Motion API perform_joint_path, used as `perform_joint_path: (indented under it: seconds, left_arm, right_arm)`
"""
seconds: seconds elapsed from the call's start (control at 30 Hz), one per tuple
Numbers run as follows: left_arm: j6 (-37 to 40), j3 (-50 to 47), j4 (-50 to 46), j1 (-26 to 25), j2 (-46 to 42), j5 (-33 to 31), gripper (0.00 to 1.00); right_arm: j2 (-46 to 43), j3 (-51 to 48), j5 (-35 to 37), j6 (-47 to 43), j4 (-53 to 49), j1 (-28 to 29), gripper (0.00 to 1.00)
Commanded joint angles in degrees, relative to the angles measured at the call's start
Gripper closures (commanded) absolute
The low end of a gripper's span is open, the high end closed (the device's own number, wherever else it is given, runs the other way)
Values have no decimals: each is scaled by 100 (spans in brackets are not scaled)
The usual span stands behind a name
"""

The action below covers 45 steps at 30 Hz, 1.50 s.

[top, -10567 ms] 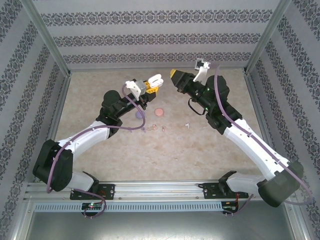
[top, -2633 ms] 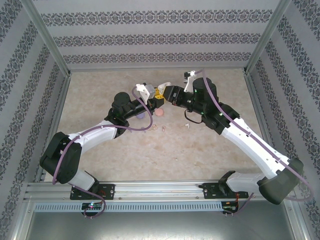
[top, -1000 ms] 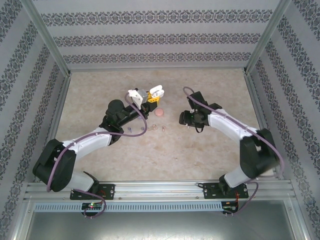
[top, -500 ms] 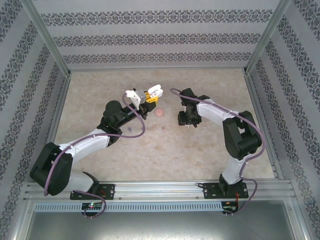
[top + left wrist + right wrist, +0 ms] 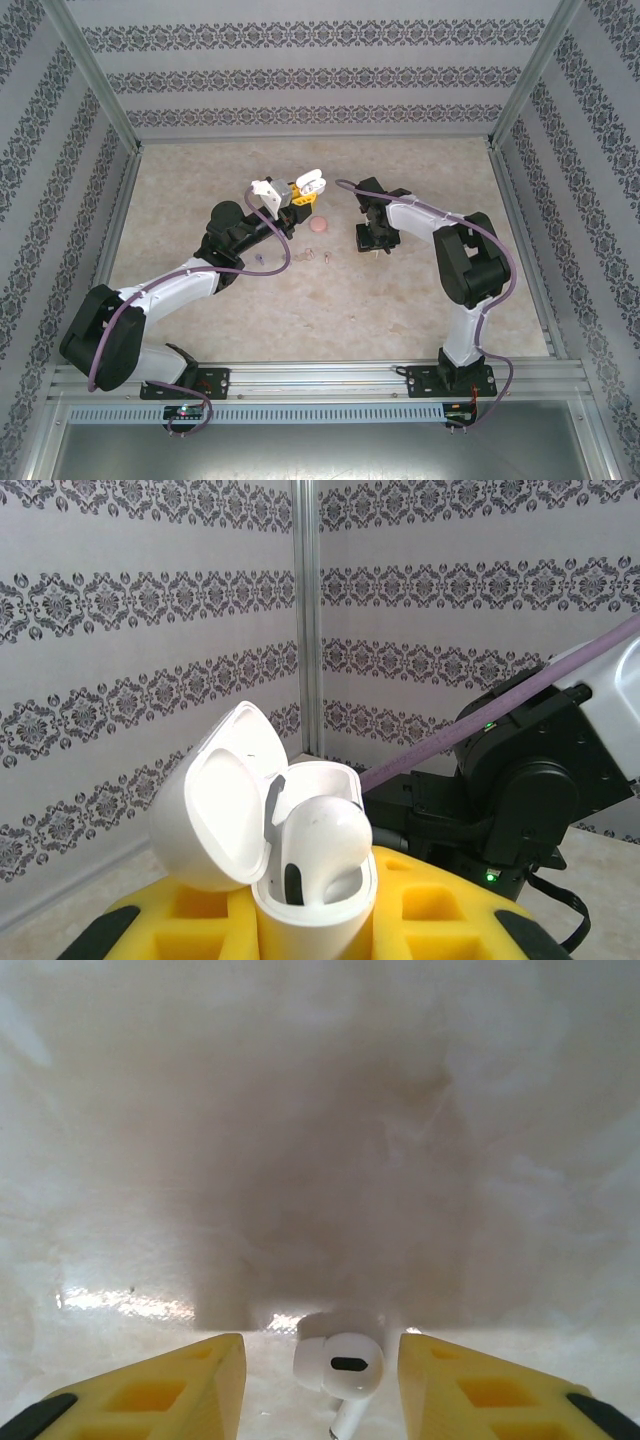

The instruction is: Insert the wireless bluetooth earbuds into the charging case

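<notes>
- Left gripper (image 5: 306,190): raised, fingers clamped on the white charging case (image 5: 320,925). The lid is hinged open to the left, with one white earbud (image 5: 325,830) seated inside.
- Right gripper (image 5: 320,1352): down at the table (image 5: 300,1110), fingers apart, flanking a second white earbud (image 5: 340,1365), apparently without contact.
- Pink round case (image 5: 319,225): on the table between the arms.

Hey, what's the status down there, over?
Left gripper shut on open white case, first earbud seated inside. Right gripper open, straddling second earbud on table. Nothing else in the gap.
</notes>
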Motion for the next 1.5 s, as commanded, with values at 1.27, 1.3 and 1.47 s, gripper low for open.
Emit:
perform_joint_path:
  seconds: [1.27, 1.3, 1.47]
  left_arm:
    - [38, 123, 172, 71, -1, 96, 100]
    - [34, 127, 168, 70, 1, 100, 100]
    - [38, 150, 168, 65, 8, 101, 100]
  right_arm:
    - [214, 37, 144, -136, -85, -107, 72]
    - [193, 14, 145, -144, -62, -107, 72]
    - [-83, -158, 145, -172, 143, -91, 73]
